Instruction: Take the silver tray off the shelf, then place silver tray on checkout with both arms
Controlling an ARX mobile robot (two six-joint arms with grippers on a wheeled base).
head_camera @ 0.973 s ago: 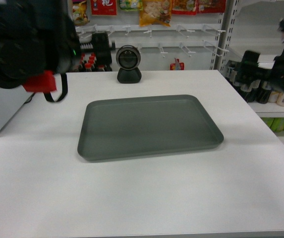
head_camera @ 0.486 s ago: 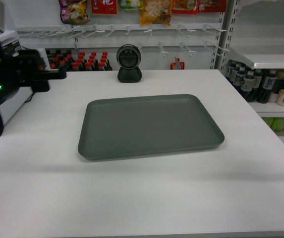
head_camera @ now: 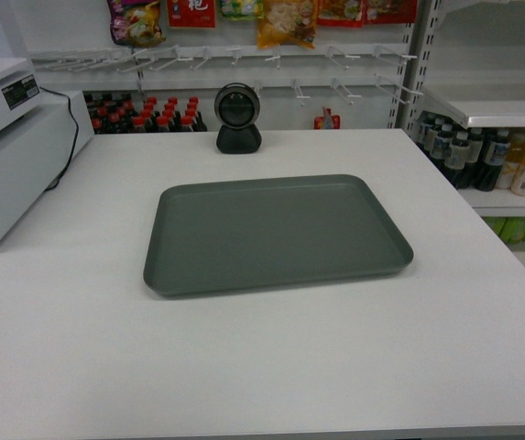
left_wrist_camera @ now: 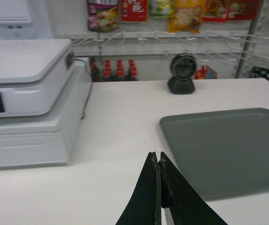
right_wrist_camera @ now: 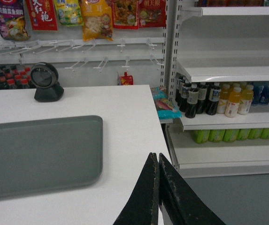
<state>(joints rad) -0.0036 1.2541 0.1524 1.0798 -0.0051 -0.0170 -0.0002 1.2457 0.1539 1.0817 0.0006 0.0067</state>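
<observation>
The silver tray (head_camera: pixel 276 234) lies flat in the middle of the white checkout (head_camera: pixel 244 367), empty, with nothing touching it. Neither arm shows in the head view. In the left wrist view my left gripper (left_wrist_camera: pixel 158 159) is shut, empty, above the counter just left of the silver tray (left_wrist_camera: pixel 228 150). In the right wrist view my right gripper (right_wrist_camera: pixel 158 159) is shut and empty over the counter's right edge, right of the silver tray (right_wrist_camera: pixel 38 154). The shelf (right_wrist_camera: pixel 233 72) stands to the right with white boards.
A white cash register (head_camera: pixel 15 156) sits on the counter's left. A black round scanner (head_camera: pixel 238 116) stands at the counter's back edge. Red-capped bottles (head_camera: pixel 143 115) line up behind it. Drink bottles (right_wrist_camera: pixel 214 98) fill the shelves on the right. Snack packs (head_camera: pixel 285 20) hang above.
Both arms have drawn back out of the head view, left arm leftward, right arm rightward. The tray has stayed in place on the counter.
</observation>
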